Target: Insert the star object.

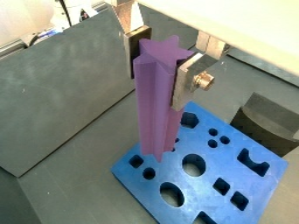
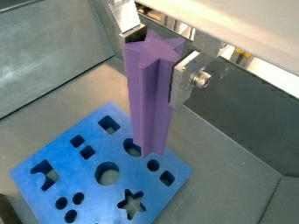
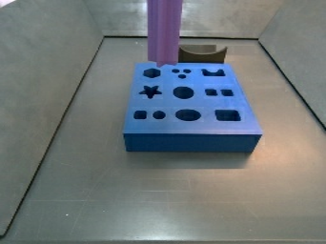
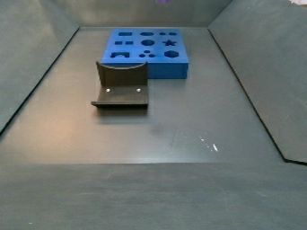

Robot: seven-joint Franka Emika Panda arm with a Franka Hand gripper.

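The gripper [image 1: 156, 63] was clamped on the upright purple star bar [image 1: 156, 101] near its top — silver fingers [image 2: 184, 77] pressed against opposite sides. The bar's lower end hung over the blue block [image 3: 188, 111], apparently near one edge.

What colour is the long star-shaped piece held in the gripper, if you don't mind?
Purple; the star piece, clamped in the gripper, shows best in a wrist view.

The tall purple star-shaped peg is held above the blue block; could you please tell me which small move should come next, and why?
Probably shift the gripper sideways: the purple star-shaped peg hangs over the blue block's back-left corner in a side view, while the star-shaped hole lies farther forward, uncovered.
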